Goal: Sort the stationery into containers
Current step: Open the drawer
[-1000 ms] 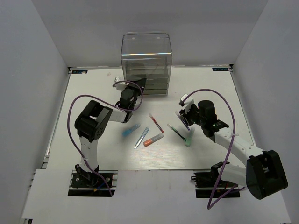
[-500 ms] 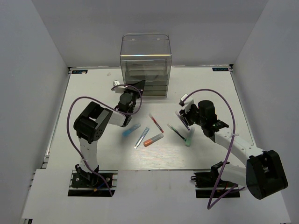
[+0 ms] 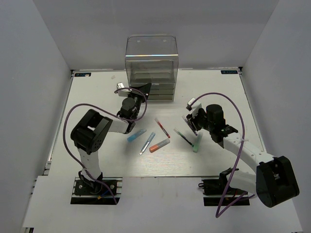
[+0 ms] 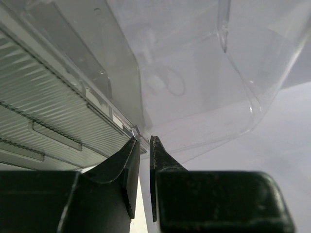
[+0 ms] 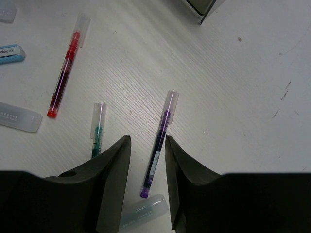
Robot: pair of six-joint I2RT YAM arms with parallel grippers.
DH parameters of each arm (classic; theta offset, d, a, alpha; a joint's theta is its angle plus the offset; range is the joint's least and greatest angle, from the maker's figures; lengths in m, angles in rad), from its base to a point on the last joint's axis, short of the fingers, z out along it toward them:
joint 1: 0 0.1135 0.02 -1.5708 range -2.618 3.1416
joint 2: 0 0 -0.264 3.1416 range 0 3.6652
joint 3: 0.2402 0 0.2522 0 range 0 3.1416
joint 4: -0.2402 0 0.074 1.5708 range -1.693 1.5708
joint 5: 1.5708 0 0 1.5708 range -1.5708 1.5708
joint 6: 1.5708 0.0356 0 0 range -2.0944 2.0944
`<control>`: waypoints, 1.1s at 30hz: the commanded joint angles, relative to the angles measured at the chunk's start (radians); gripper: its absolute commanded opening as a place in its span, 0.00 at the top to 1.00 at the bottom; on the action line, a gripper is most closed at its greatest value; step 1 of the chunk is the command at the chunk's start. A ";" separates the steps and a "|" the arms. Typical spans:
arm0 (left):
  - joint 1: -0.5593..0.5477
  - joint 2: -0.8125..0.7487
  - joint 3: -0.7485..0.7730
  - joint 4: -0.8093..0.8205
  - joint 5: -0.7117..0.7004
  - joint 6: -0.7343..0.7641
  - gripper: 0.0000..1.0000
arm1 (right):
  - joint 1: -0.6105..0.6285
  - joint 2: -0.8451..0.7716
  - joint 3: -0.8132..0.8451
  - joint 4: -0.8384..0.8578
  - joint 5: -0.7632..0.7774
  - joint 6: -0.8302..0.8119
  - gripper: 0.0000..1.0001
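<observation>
Drawer unit (image 3: 151, 63): stands at the far side of the table (image 3: 97, 160).
Left gripper (image 4: 143, 140): up against the unit's front left corner, at the lower edge of the clear lid, above the trays. Its fingers are almost together with only a slit between them, and nothing shows in the slit.
Right gripper (image 5: 148, 141): well in front of the unit and off to its right, above the table. Its fingers are partly apart and hold nothing.
Purple pen (image 5: 159, 145): lies flat in front of the unit, directly under the right gripper, showing in the gap between its fingers.
Long axis: runs nearly along that gap with a slight slant, cap end toward the unit, so the fingers would close across the barrel.
Neighbours: green pen (image 5: 97, 127) is just beside it and roughly parallel. Mint marker (image 5: 143, 211) is near the end away from the unit.
Nearer arm: right, clearly.
Likely next: a straight descent. The risk is one finger landing on the green pen.
Others out: red pen (image 3: 162, 127), blue marker (image 3: 136, 135) and orange marker (image 3: 159, 144) lie in front of the unit.
</observation>
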 commanded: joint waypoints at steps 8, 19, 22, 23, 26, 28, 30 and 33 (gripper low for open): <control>-0.013 -0.165 -0.037 0.006 0.056 0.074 1.00 | 0.002 -0.013 0.006 0.032 -0.021 0.000 0.58; -0.013 -0.194 0.003 0.006 0.056 0.093 1.00 | -0.001 -0.011 0.010 0.026 -0.029 -0.006 0.55; -0.013 -0.194 0.003 0.006 0.056 0.093 1.00 | 0.000 -0.008 0.012 0.026 -0.039 -0.006 0.54; -0.013 -0.203 0.012 0.006 0.056 0.102 1.00 | -0.001 0.000 0.009 0.028 -0.041 -0.006 0.54; -0.013 -0.214 0.012 0.006 0.065 0.102 1.00 | 0.000 0.015 0.012 0.023 -0.042 -0.003 0.52; -0.013 -0.226 0.012 0.006 0.065 0.111 1.00 | 0.000 0.029 0.012 0.018 -0.044 -0.004 0.52; -0.013 -0.239 0.012 0.006 0.065 0.111 1.00 | 0.000 0.038 0.013 0.018 -0.042 -0.003 0.51; -0.013 -0.248 0.012 0.006 0.065 0.111 1.00 | 0.002 0.049 0.018 0.020 -0.047 -0.001 0.51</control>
